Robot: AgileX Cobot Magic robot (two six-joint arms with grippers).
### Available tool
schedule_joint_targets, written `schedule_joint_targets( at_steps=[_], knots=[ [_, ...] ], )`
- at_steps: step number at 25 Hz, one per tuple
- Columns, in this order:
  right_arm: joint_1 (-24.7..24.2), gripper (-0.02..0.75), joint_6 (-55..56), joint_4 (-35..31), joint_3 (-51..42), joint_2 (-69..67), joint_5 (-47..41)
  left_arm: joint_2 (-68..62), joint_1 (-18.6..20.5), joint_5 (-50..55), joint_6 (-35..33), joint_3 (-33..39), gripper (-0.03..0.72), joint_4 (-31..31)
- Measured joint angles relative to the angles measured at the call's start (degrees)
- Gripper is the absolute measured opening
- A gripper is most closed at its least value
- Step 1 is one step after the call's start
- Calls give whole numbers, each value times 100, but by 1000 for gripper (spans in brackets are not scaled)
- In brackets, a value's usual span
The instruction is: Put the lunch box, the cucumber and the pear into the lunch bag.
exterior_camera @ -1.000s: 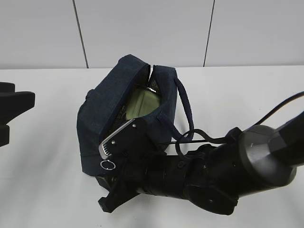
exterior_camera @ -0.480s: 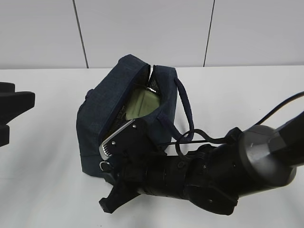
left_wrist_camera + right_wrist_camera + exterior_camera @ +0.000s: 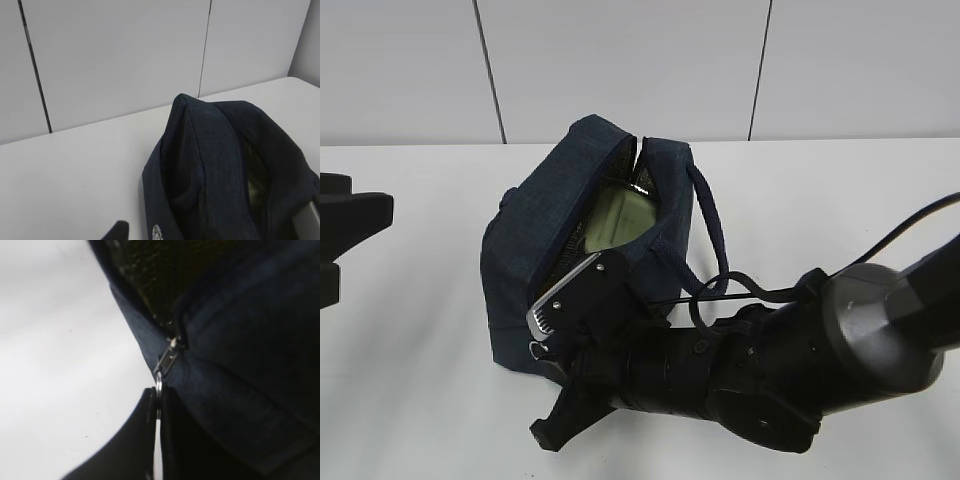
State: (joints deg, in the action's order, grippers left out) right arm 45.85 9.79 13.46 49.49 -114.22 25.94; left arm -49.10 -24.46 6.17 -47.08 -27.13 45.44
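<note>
Because the right gripper (image 3: 158,405) has its jaws pinched flat on the thin metal ring (image 3: 158,382) of the zipper, the chief risk is that the ring slides out from between them as soon as the pull begins: it is smooth, narrow and held only by its edge. A pull out of line with the zipper track could also drag the whole lunch bag (image 3: 590,230) across the slick white table (image 3: 410,330), since soft fabric offers little resistance and nothing is bracing it (the left gripper, of which only a dark tip shows in its own wrist view, is off to the side and clear of the bag, its jaws set at a middling gap and holding nothing that can be seen). The bag is dark navy, denim-like cloth, slumped and rounded, with a cord-like loop handle (image 3: 712,235) hanging toward the right arm. Its mouth gapes partway, showing a pale green lid (image 3: 620,215) inside, which looks to be the lunch box already in place. No cucumber or pear is visible on the table; whether they lie inside the bag cannot be told.
</note>
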Motion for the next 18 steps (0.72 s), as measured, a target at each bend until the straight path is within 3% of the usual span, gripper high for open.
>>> schedule_joint_targets(
  at_steps=[18],
  knots=[
    [0, 0, -36, 167, 0, 1158, -1183, 0, 0, 0, 0, 0, 270, 0]
  ],
)
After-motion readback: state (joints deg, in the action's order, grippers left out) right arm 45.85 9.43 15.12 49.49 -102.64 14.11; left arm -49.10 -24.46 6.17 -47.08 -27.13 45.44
